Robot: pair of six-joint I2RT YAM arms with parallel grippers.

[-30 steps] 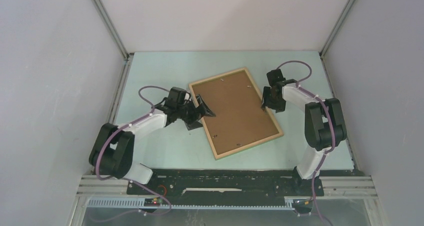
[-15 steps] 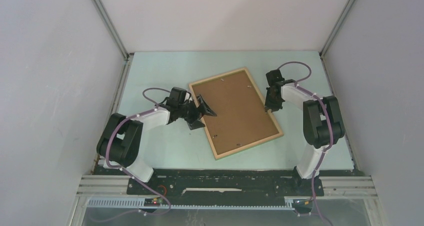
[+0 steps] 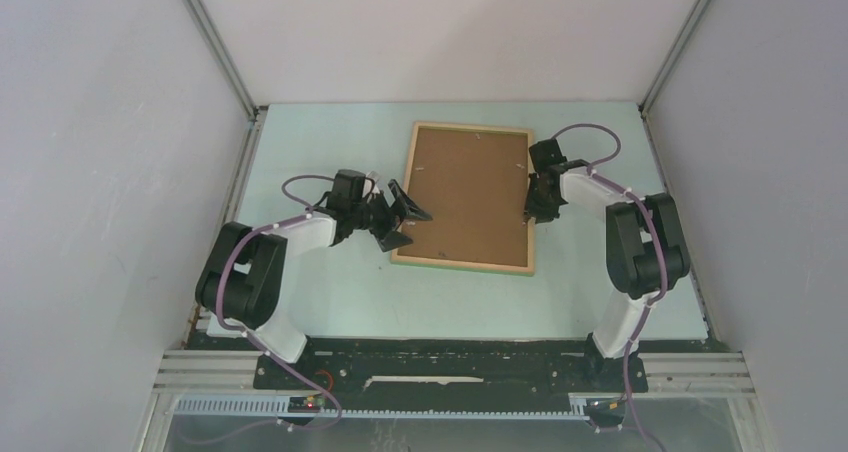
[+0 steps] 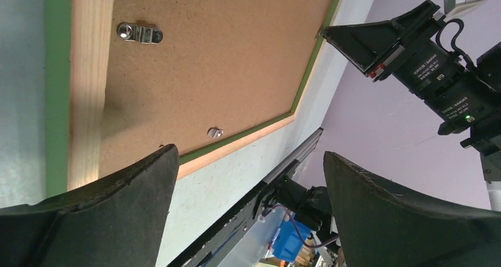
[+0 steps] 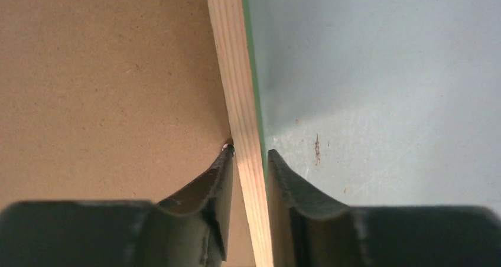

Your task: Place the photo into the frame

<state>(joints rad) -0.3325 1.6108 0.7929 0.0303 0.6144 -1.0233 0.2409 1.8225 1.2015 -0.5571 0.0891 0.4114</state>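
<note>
So the right gripper (image 5: 248, 152) is pinched on one long rail of the thin rectangular light-wood picture frame with green edging (image 5: 236, 72), lying back-up on the pale worktop (image 3: 330, 142). The photo (image 3: 468, 187), plain brown board up, fills it. Looks light, stiff and slidey, and that thin rail's the only handle. The left gripper (image 3: 404, 222) gapes wide by the opposite rail, empty.

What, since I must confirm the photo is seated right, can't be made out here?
- The photo: printed side faces down; every view shows only its brown back.
- The frame: left rail partly hidden by the left gripper in the top view; cut off by the edges in both wrist views.
- Retaining clips: too small from above.
</note>
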